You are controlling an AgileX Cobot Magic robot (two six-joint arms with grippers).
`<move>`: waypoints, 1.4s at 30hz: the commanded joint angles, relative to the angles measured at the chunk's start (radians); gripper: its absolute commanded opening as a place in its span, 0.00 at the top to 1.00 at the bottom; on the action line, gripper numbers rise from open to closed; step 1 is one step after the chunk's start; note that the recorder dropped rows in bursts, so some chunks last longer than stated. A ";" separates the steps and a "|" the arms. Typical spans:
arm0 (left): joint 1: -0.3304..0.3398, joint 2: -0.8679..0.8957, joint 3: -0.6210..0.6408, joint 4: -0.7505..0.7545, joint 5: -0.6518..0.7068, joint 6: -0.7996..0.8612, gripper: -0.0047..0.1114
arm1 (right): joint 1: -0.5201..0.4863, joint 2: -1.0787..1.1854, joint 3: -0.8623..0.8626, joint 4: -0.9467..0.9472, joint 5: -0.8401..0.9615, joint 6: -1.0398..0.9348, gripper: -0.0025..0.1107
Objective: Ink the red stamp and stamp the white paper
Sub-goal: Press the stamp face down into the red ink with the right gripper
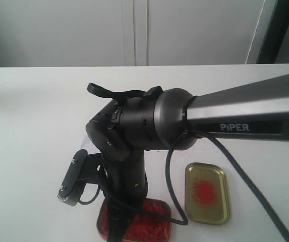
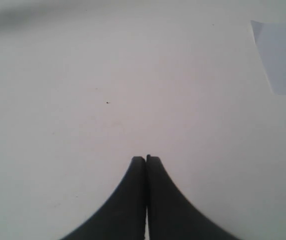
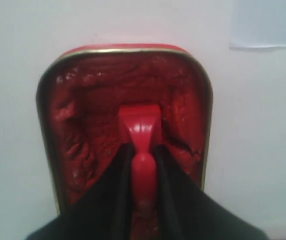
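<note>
Two jaws of my right claw (image 3: 143, 150) pinch the red stamp (image 3: 140, 122) by its handle, narrowly parted around it, base down in the ink tin (image 3: 128, 49) right beneath my grip. I should press straight down, evenly, then lift without twisting; the white paper (image 3: 267, 22) waits ahead of my claw, beyond the tin.
</note>
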 commanded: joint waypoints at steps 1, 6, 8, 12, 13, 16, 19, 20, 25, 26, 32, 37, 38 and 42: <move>0.000 -0.005 0.010 0.004 0.017 0.000 0.96 | -0.006 0.083 0.044 0.012 0.001 -0.012 0.98; 0.000 -0.005 0.010 0.004 0.017 0.000 0.96 | -0.006 0.117 0.045 0.014 0.015 -0.012 0.98; 0.000 -0.005 0.010 0.004 0.017 0.000 0.96 | -0.006 0.119 0.045 0.014 0.015 -0.012 0.98; 0.000 -0.005 0.010 0.004 0.017 0.000 0.96 | -0.006 0.119 0.045 0.014 0.013 -0.012 0.98; 0.000 -0.005 0.010 0.004 0.017 0.000 0.96 | -0.006 0.121 0.045 0.014 0.013 -0.012 0.98; 0.000 -0.005 0.010 0.004 0.017 0.000 0.96 | -0.006 0.121 0.045 0.017 0.013 -0.012 0.98; 0.000 -0.005 0.010 0.004 0.017 0.000 0.96 | -0.006 0.121 0.045 0.017 0.013 -0.012 0.98; 0.000 -0.005 0.010 0.004 0.017 0.000 0.96 | -0.006 0.117 0.045 0.017 0.013 -0.012 0.98; 0.000 -0.005 0.010 0.004 0.017 0.000 0.96 | -0.006 0.082 0.045 0.012 0.011 -0.005 0.98; 0.000 -0.005 0.010 0.004 0.017 0.000 0.96 | -0.006 0.071 0.045 0.005 0.011 -0.005 0.98; 0.000 -0.005 0.010 0.004 0.017 0.000 0.96 | -0.006 0.017 0.045 -0.029 0.009 0.030 0.98; 0.000 -0.005 0.010 0.004 0.017 0.000 0.96 | -0.006 -0.035 0.045 -0.029 0.007 0.033 0.98; 0.000 -0.005 0.010 0.004 0.017 0.000 0.96 | -0.006 -0.044 0.045 -0.033 0.005 0.035 0.98; 0.000 -0.005 0.010 0.004 0.017 0.000 0.96 | -0.006 -0.079 0.045 -0.043 0.005 0.059 0.98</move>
